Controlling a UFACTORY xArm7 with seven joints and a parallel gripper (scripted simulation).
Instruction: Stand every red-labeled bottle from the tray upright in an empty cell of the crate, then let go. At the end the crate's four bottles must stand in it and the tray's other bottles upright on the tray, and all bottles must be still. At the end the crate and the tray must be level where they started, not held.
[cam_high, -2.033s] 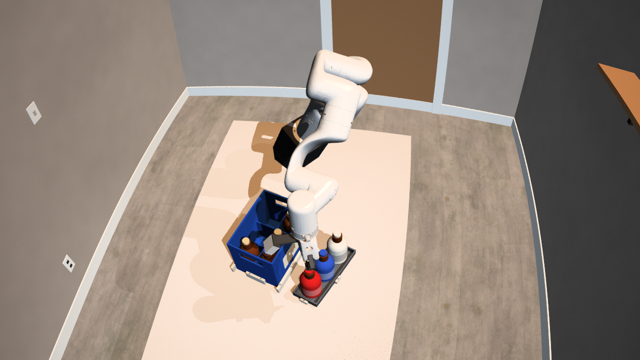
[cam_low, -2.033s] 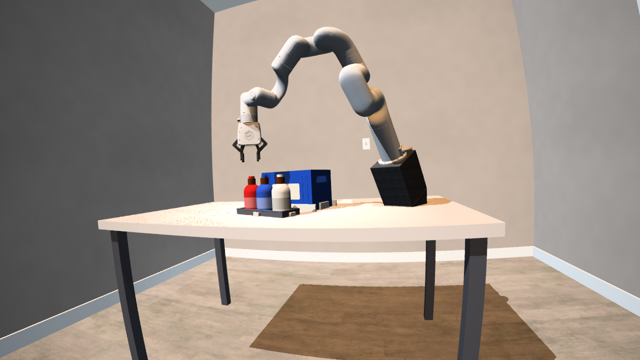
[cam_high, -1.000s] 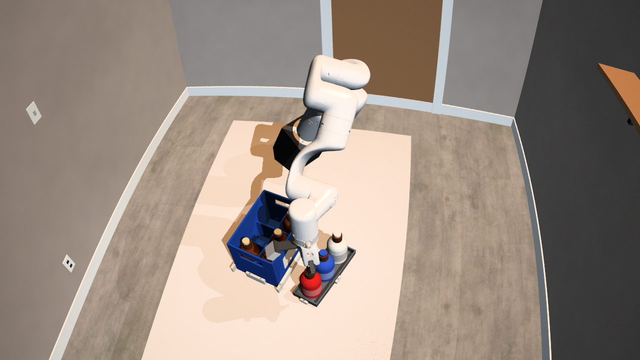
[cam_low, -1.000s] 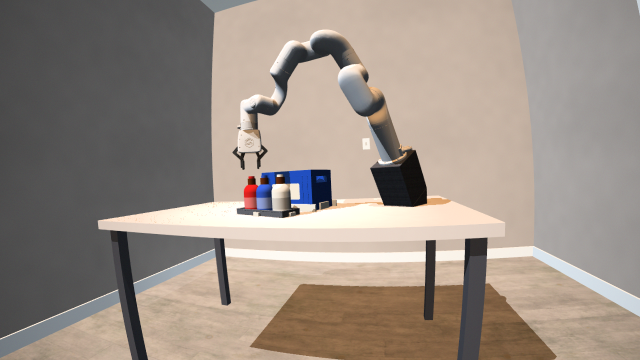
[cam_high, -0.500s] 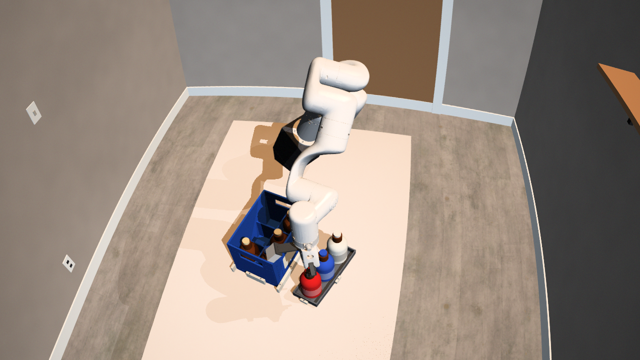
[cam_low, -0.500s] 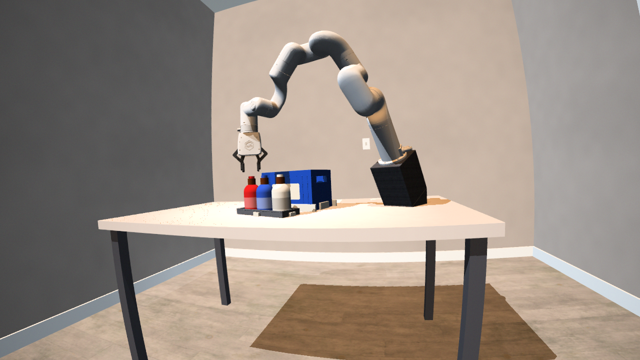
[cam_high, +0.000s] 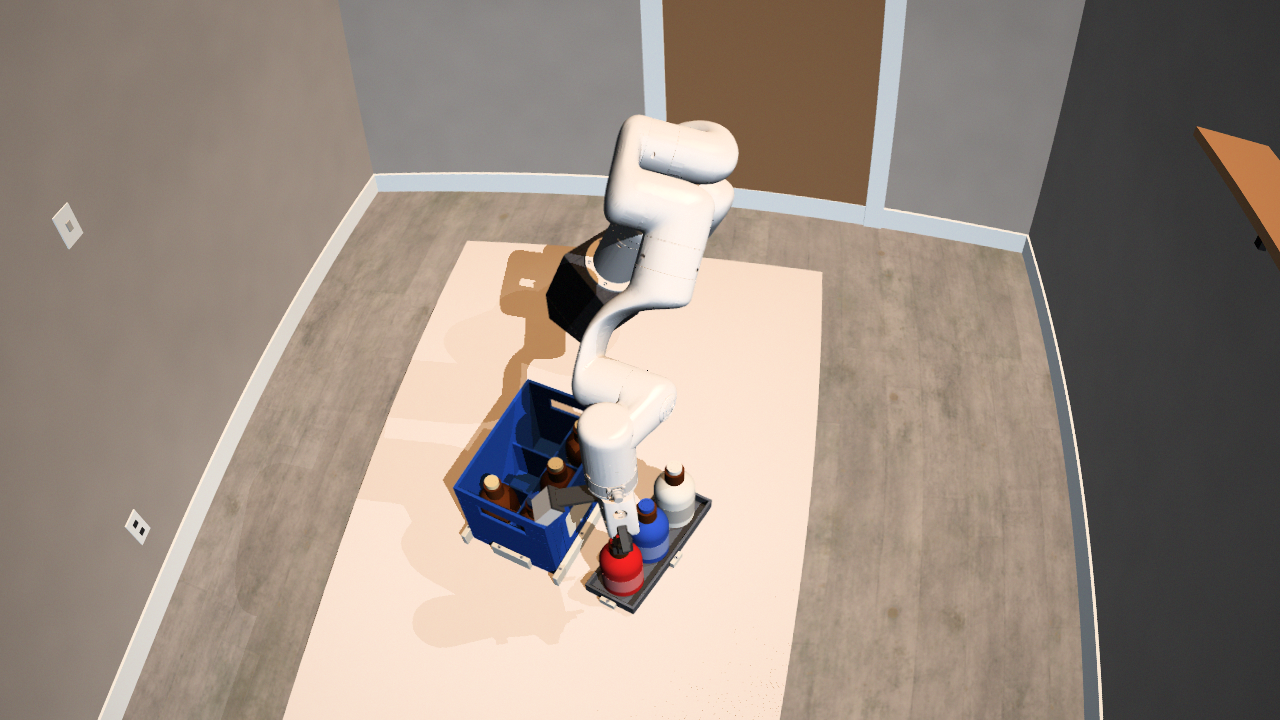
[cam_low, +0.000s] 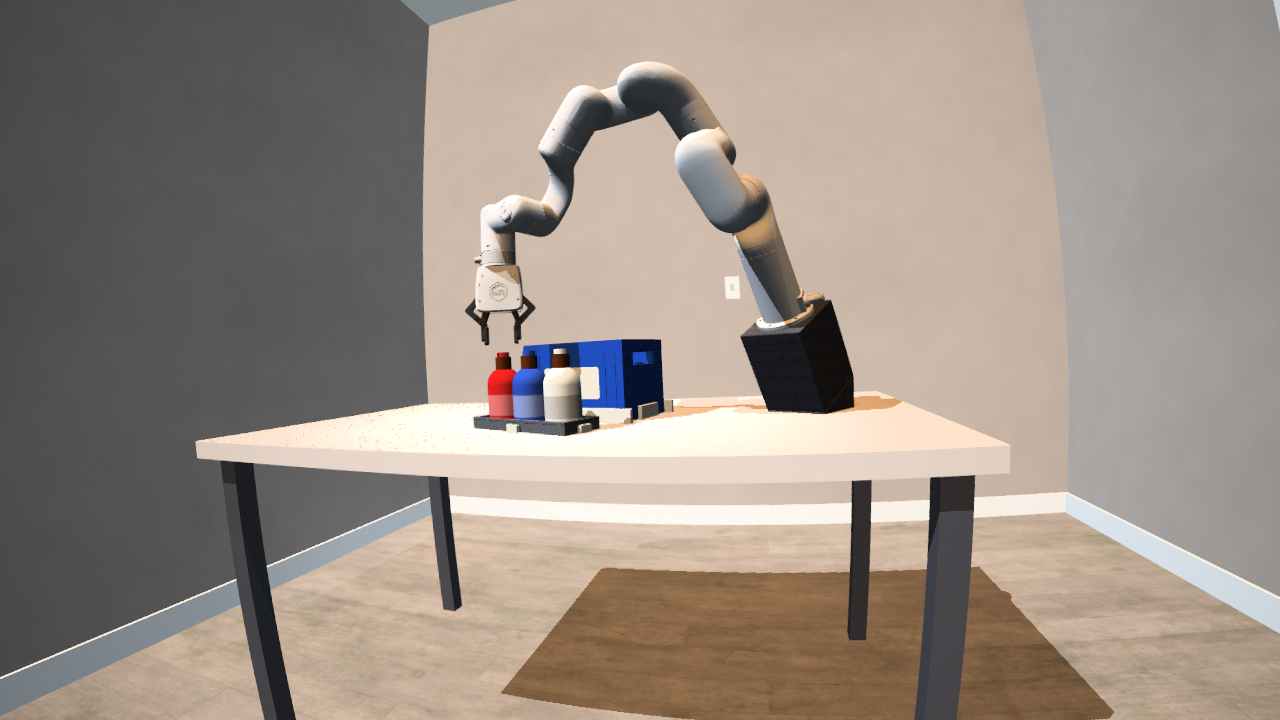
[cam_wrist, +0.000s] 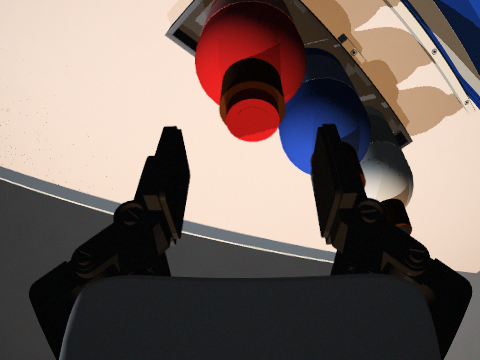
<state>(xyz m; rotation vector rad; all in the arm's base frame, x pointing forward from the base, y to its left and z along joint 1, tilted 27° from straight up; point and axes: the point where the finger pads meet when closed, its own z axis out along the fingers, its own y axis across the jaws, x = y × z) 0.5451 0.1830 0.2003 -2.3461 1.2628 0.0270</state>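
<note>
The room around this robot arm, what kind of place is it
Probably a bare indoor test room set up for bottle sorting: plain walls, a brown door, wood-look floor, and one table carrying the arm's black base, a blue crate and a tray of bottles.

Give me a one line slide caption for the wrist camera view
Open gripper hangs above the red bottle on the tray.

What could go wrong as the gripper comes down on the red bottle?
1. The blue bottle stands tight against the red bottle on the tray; a finger of the open gripper could clip its cap and topple it.
2. From the wrist view the red cap sits roughly centred between the fingers, but a descent that drifts sideways may land on it.
3. The crate already holds bottles, so lowering into a taken cell would jam.
</note>
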